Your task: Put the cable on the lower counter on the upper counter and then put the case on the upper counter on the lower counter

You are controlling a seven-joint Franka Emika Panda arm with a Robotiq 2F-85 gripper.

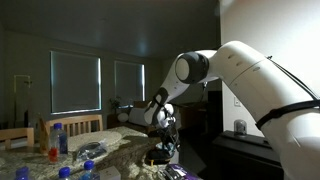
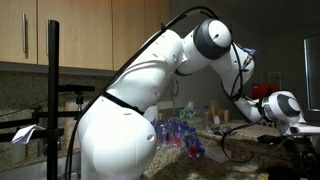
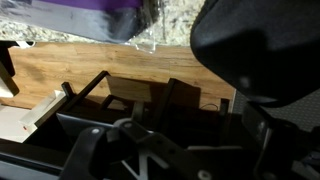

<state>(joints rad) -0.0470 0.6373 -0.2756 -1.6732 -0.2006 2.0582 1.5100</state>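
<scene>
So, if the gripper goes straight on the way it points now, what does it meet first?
Probably the black frame ahead of the open gripper, in front of the brown wooden surface, though depth is unclear.

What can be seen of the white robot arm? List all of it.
The white robot arm looks glossy and is built of thick rounded segments, with a black hose lying across it. It is bent at the elbow and reaches out over the speckled counter. At its end, the gripper is dark. Its jaws stand apart with nothing between them, above a wooden surface.
</scene>
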